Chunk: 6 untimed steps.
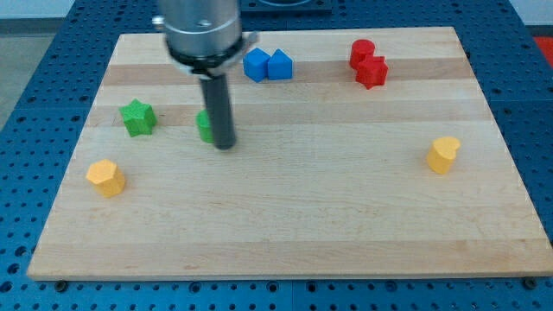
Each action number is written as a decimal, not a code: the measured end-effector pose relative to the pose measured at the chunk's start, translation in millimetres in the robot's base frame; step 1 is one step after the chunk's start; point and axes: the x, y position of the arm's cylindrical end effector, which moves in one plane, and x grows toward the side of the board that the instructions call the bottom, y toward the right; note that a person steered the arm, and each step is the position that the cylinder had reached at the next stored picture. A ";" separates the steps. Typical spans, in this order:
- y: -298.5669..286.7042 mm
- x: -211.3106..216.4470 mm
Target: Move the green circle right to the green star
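Yellow block (105, 177) is sitting nearest; your tip (224, 144), a jawless end effector, is touching green circle (205, 126) at its 3 o'clock, green star (137, 117) at 9.

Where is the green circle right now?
The green circle sits in the board's upper-left area, partly hidden behind my tip, to the right of the green star.

My tip (224, 144) touches the green circle's (204, 126) right side; green star (137, 117) sits near, to the view's left.
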 end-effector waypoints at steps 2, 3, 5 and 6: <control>0.8 0.0; 51.5 -7.8; 0.5 -30.9; -31.5 -30.8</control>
